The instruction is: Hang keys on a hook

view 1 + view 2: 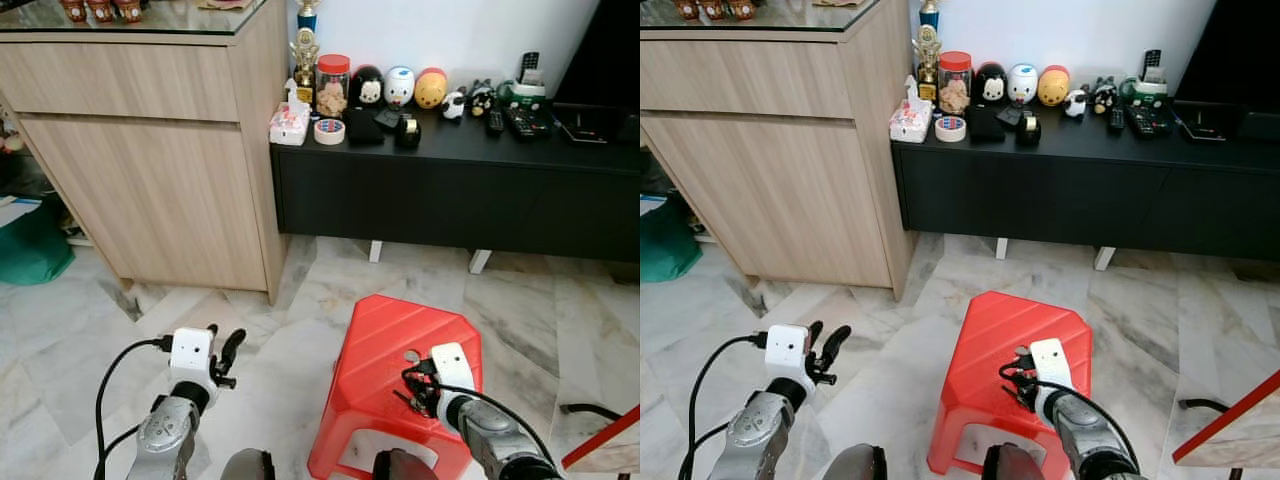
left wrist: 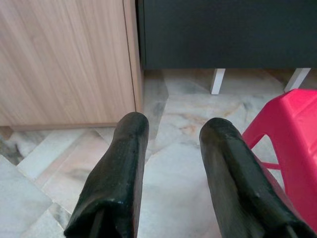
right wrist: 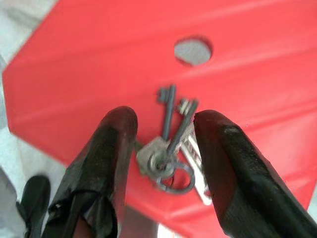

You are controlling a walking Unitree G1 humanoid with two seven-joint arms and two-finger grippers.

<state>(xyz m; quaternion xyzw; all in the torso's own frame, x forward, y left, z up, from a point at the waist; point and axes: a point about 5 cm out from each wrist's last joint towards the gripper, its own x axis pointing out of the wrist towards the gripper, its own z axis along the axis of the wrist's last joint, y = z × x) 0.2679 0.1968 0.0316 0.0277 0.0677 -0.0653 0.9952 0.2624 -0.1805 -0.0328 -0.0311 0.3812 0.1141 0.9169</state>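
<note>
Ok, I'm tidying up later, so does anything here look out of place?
Yes: a bunch of keys lies on the red stool, an odd spot for keys. The right end effector sits open around them. Nothing looks spilled or damaged.

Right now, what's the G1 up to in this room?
It is going for the keys, a small bunch lying on top of the red stool. The right hand is down at the stool with its open fingers on either side of the bunch, not yet closed on it. The left hand hovers open over the marble floor beside the wooden cabinet, holding nothing.
</note>
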